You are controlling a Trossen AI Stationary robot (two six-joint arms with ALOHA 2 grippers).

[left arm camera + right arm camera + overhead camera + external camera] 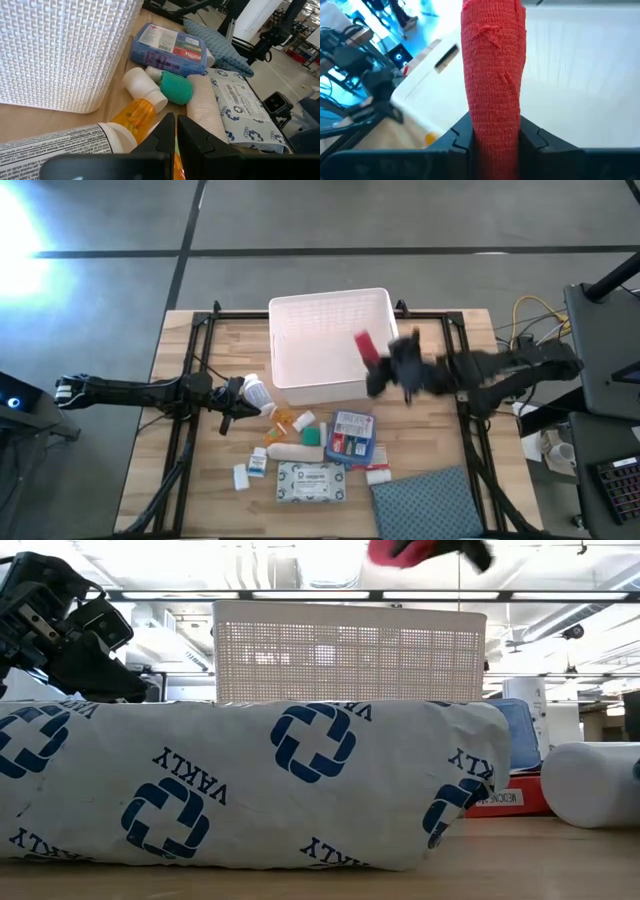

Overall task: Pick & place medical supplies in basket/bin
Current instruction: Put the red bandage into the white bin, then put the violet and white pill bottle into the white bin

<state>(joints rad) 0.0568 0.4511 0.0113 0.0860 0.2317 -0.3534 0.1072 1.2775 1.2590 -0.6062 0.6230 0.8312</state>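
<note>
My left gripper [232, 402] sat closed by the orange vial [281, 419] on the table [190, 470]. Farther off, my right gripper [382, 366] clamped a red roll [366, 346] above the white basket [315, 330].

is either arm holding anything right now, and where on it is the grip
The right gripper holds a red bandage roll, pinched at one end, over the white basket. The left gripper is shut and holds nothing.
</note>
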